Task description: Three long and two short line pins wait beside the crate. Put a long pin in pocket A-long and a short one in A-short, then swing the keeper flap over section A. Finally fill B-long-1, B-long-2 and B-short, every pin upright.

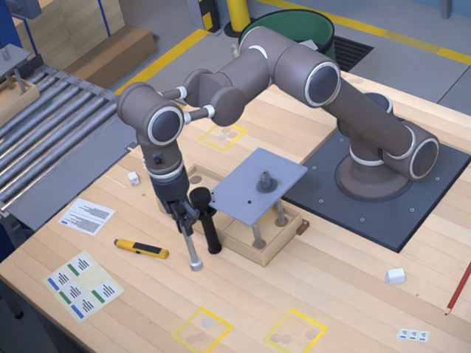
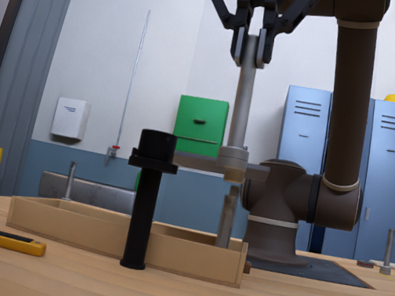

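A long grey pin (image 1: 191,245) (image 2: 239,112) hangs upright, collar end down, held by its top in my closed gripper (image 1: 183,224) (image 2: 249,52). It is in the air just in front of the wooden crate (image 1: 232,224) (image 2: 125,234). A black post (image 1: 207,220) (image 2: 147,199) stands beside the pin at the crate's front wall. The grey keeper flap (image 1: 258,184) lies level over the crate's right section. Two pins (image 1: 257,236) (image 1: 280,213) stand upright under it.
Behind the crate is the arm's dark base plate (image 1: 384,190). A yellow utility knife (image 1: 141,248) (image 2: 19,244) lies left of the pin. Paper sheets (image 1: 86,216) (image 1: 81,285) lie farther left. Yellow-outlined squares (image 1: 202,329) (image 1: 295,331) mark the table's front edge. A white block (image 1: 395,276) sits at the right.
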